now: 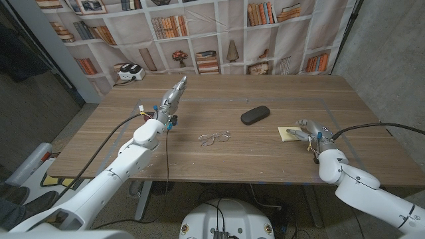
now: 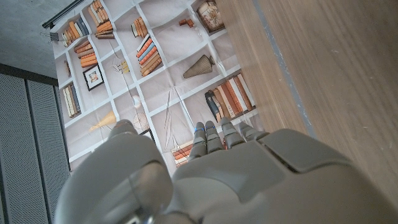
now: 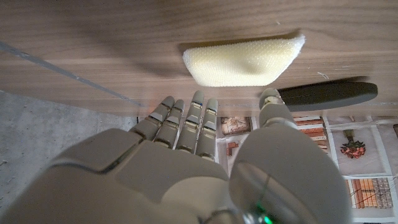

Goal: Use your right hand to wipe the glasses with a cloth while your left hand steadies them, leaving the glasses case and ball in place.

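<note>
Near the table's middle lie the glasses, lenses down on the wood, untouched by either of my hands. I take them as my landmark. The case sits just beyond them and a little to my right, well apart, so I judge it can stay put while I work. I cannot make out the ball.

The cloth, a pale yellow pad, lies flat on the table off to my right of the glasses. My right hand hovers at it, fingers spread and holding nothing, thumb apart from the rest. That fits a grasp about to begin, since wiping needs the cloth in hand first.

My left hand is raised above the table, beyond the glasses to my left, fingers straight and close together, empty. I judge it is waiting to come down and steady the frame.
</note>
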Motion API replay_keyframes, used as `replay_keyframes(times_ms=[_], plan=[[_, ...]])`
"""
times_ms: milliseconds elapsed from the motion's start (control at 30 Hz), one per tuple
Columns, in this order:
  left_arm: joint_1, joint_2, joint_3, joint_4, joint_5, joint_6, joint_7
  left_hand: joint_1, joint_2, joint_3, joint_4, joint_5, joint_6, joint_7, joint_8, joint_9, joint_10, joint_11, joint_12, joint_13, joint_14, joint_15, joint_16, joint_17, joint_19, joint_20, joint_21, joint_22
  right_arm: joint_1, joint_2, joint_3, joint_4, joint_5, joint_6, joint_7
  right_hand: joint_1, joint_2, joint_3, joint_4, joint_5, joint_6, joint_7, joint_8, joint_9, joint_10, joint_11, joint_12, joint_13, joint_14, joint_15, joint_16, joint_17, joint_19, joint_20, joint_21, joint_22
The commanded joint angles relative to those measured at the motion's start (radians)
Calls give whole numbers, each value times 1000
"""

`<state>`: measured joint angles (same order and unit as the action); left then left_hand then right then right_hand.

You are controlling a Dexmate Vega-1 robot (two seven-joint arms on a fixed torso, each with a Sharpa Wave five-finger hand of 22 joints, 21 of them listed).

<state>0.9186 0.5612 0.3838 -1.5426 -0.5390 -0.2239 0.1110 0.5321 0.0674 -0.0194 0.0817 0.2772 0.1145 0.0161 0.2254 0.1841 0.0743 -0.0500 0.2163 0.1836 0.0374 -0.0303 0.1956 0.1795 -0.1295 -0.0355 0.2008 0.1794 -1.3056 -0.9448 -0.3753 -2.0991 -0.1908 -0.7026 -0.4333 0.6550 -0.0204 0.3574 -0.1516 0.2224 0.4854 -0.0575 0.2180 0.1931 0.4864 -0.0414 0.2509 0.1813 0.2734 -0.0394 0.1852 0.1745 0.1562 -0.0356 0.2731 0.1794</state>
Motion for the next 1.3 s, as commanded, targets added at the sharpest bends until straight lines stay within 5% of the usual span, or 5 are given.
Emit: replay_keyframes(times_ms=[33, 367, 700, 1000, 1300], plan=[[-29, -17, 12, 44, -20, -5, -34, -17, 2, -7, 10, -3, 6, 1, -3, 2, 0, -2, -5, 3, -4, -1, -2, 3, -11, -3, -4, 3, 46, -16, -67, 7, 12, -64, 4, 13, 0, 11, -3, 4, 0, 2, -3, 3, 0, -9, -5, 2, -4, -10, -3, 2, 0, -37, -8, 5], [-31, -19, 10, 47, -33, -8, -46, -39, -5, -22, 22, -7, 7, 1, -7, 2, 1, -3, -7, 3, -5, 0, -3, 4, -18, 4, -4, 4, 72, -28, -100, 28, 32, -83, 7, 30, 6, 20, -7, 6, -7, 3, -7, 3, -3, -13, -9, 2, 3, -10, 0, 2, 1, -35, -11, 5], [-16, -12, 4, 33, -36, -3, -32, -56, -10, -33, 31, -8, 8, 0, -10, 2, 0, -8, -9, 3, -8, -1, -4, 5, -26, 17, -6, 5, 119, -17, -170, 58, -5, -113, -6, 144, 14, 63, -29, 15, 19, -42, -1, 4, 31, -76, -4, 5, 51, -35, 8, 0, 31, -43, -18, 5], [-18, -7, 0, 29, -35, -4, -30, -66, -13, -41, 37, -9, 10, -1, -11, 2, -4, -9, -11, 3, -9, -1, -4, 5, -31, 23, -6, 5, 154, 4, -220, 76, -64, -153, -41, 260, 12, 106, -14, 15, 182, -107, 37, 7, 197, -135, 40, 5, 210, -95, 21, 0, 111, -70, -12, 10], [-24, -8, 0, 36, -34, -8, -34, -76, -15, -49, 42, -9, 12, -2, -13, 2, -7, -10, -14, 4, -12, 0, -5, 5, -35, 27, -5, 5, 183, 15, -263, 83, -122, -202, -57, 286, 33, 119, 5, -6, 386, -164, 84, 14, 405, -165, 82, 8, 393, -157, 28, 4, 182, -88, -6, 13]])
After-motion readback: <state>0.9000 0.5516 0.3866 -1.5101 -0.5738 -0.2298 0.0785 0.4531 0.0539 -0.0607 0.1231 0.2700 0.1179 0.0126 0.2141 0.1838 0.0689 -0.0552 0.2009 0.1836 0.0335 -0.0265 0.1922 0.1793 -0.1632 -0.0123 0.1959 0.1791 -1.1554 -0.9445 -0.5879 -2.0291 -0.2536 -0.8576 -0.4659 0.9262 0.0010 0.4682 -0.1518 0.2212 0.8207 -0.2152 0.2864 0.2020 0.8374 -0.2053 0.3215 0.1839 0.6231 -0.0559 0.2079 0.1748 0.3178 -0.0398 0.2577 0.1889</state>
